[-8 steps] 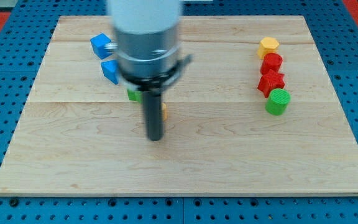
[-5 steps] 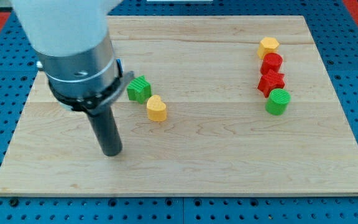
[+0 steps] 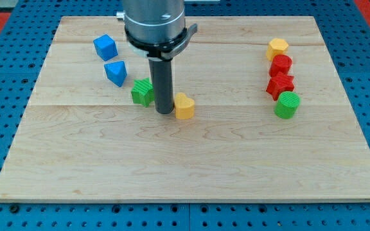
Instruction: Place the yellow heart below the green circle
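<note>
The yellow heart [image 3: 184, 106] lies near the middle of the wooden board [image 3: 191, 167]. My tip [image 3: 164, 111] touches the board right at the heart's left side, between the heart and a green star-like block [image 3: 142, 92]. The green circle [image 3: 288, 104] stands at the view's right, far from the heart, at the bottom of a column of blocks.
Above the green circle stand a red star-like block [image 3: 279, 85], a red block [image 3: 280, 65] and a yellow hexagon [image 3: 277, 47]. A blue cube [image 3: 105, 47] and a blue triangular block [image 3: 115, 72] lie at the upper left.
My tip swung from the left of the board to the heart's left side. The yellow heart has shifted to the right, away from the green star-like block.
</note>
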Action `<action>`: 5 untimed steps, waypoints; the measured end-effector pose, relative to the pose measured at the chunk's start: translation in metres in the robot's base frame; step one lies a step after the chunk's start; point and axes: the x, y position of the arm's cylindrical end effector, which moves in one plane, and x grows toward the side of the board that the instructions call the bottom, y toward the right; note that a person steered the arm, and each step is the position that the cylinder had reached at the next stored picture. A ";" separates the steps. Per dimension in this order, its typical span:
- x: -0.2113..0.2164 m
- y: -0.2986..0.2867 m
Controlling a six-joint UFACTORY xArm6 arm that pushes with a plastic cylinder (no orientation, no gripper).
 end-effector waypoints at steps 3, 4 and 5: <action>-0.035 0.092; -0.006 0.098; -0.009 0.071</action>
